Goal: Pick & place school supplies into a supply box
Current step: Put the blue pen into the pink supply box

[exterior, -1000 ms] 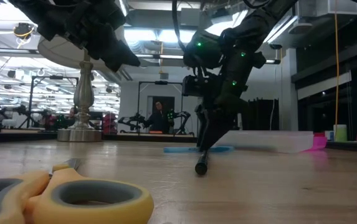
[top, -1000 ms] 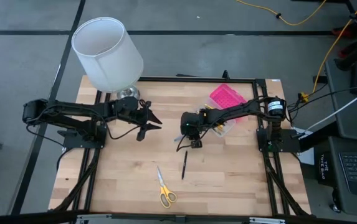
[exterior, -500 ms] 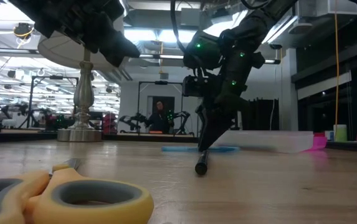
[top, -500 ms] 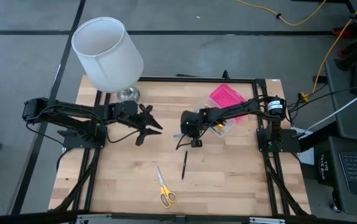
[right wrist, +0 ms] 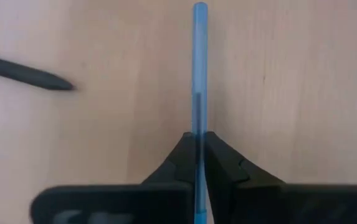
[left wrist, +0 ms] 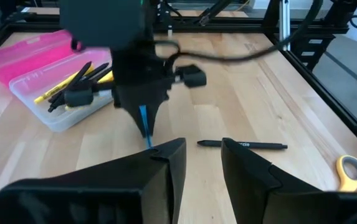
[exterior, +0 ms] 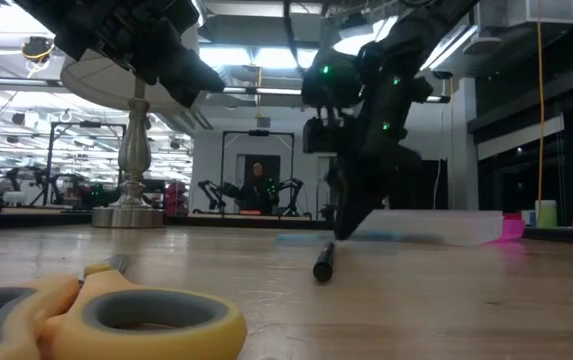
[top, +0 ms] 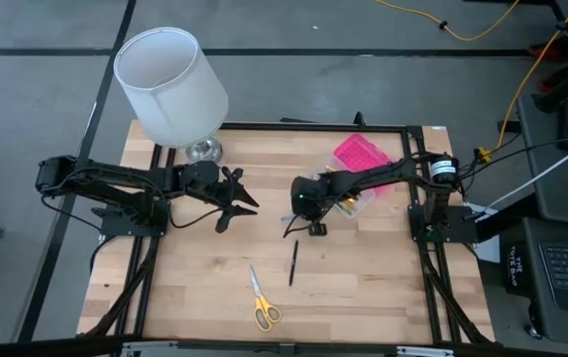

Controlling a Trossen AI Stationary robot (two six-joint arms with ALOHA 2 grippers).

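My right gripper is shut on a blue pen near the table's middle, just left of the supply box. The box has a clear base holding several pens and pencils, and its pink lid lies open behind it. A black pen and yellow-handled scissors lie flat on the wood nearer the front edge. My left gripper hovers open above the table, left of the right gripper, with nothing between its fingers. My right gripper pinches the blue pen's shaft between its two fingertips. The fingers come from above, slanting down, and lie across the pen. The pen sticks out well beyond the fingers and lies about level, close over the wood. Whether it touches the table, I cannot tell.
A white lamp shade on a silver base stands at the table's far left corner. Bare wood lies along the front right. Black frame rails run along the table's sides.
My right gripper has shut on the blue pen and shifted a little toward the supply box, taking the pen with it. The black pen and the scissors have stayed where they were.
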